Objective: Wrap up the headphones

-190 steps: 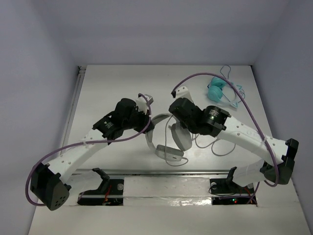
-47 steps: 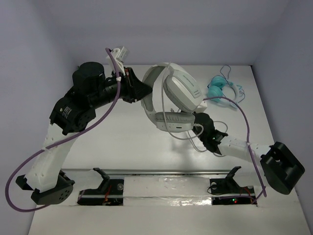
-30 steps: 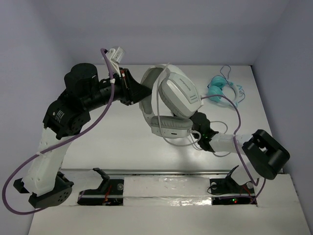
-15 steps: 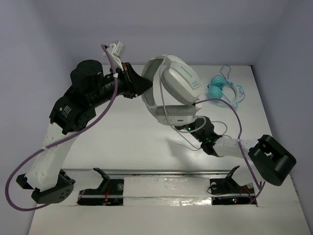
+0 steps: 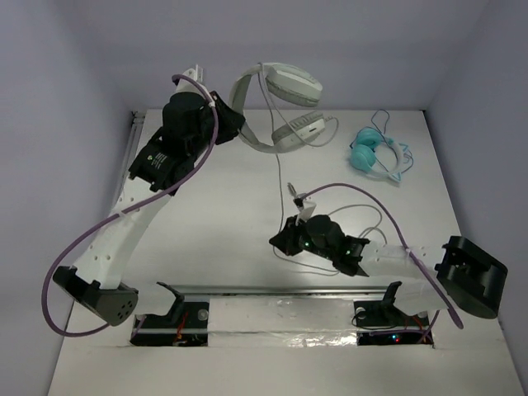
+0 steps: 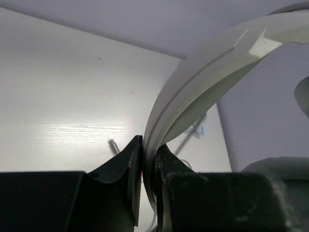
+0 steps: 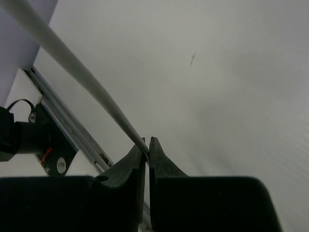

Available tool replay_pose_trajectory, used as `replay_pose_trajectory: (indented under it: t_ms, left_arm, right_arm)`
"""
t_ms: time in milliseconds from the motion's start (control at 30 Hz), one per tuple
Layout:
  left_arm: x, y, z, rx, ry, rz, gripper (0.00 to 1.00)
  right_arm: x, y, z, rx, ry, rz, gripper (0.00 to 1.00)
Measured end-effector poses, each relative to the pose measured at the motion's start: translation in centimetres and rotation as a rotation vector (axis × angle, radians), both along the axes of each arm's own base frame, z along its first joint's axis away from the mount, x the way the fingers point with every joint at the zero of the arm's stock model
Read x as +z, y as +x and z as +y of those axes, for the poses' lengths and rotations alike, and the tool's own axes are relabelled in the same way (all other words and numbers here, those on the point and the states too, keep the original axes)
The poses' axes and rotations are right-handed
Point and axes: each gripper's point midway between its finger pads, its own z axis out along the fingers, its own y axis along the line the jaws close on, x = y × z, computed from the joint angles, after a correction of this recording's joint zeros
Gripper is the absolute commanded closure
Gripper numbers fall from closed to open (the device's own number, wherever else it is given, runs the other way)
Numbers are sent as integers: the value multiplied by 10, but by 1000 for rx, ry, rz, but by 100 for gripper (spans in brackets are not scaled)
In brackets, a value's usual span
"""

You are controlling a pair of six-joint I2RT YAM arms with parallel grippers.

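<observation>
The white headphones (image 5: 280, 99) hang in the air at the back, above the table. My left gripper (image 5: 234, 122) is shut on their wide headband (image 6: 203, 87), the band pinched between both fingers. Their thin grey cable (image 5: 279, 181) runs from the ear cups down toward the near side. My right gripper (image 5: 275, 244) sits low over the table there, shut on the cable (image 7: 72, 63), which enters at its fingertips. A loop of the cable (image 5: 375, 219) lies on the table behind the right arm. The plug is not visible.
Small teal headphones (image 5: 371, 153) with a thin blue cord lie at the back right. A metal rail (image 5: 289, 290) runs along the near edge, close to the right gripper. Grey walls enclose the table on the left, back and right.
The left arm lifted the headphones higher and toward the back. The right gripper shut on the cable and moved left toward the near edge, and the cable now runs straight between the two grippers.
</observation>
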Motion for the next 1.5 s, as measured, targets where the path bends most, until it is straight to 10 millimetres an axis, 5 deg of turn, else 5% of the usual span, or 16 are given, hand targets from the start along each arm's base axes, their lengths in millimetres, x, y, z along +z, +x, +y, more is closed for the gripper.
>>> replay_pose_trajectory:
  t_ms: [200, 333, 567, 733, 967, 1200, 1500]
  left_arm:
    - [-64, 25, 29, 202, 116, 68, 100]
    - [-107, 30, 51, 295, 247, 124, 100]
    - [-139, 29, 80, 396, 394, 153, 100]
    - [-174, 20, 83, 398, 480, 188, 100]
    - [-242, -11, 61, 262, 640, 285, 100]
    - [-256, -36, 32, 89, 680, 292, 100]
    - [-248, -60, 27, -37, 713, 274, 100]
  right_arm:
    - [1, -30, 6, 39, -83, 50, 100]
    - [26, -49, 13, 62, -123, 45, 100]
    - [68, -71, 19, 101, -189, 27, 100]
    - [93, -75, 14, 113, -237, 8, 100]
    - [123, -65, -6, 87, -345, -62, 100]
    - [134, -46, -34, 7, -496, -151, 100]
    - [131, -16, -63, -110, -667, -250, 100]
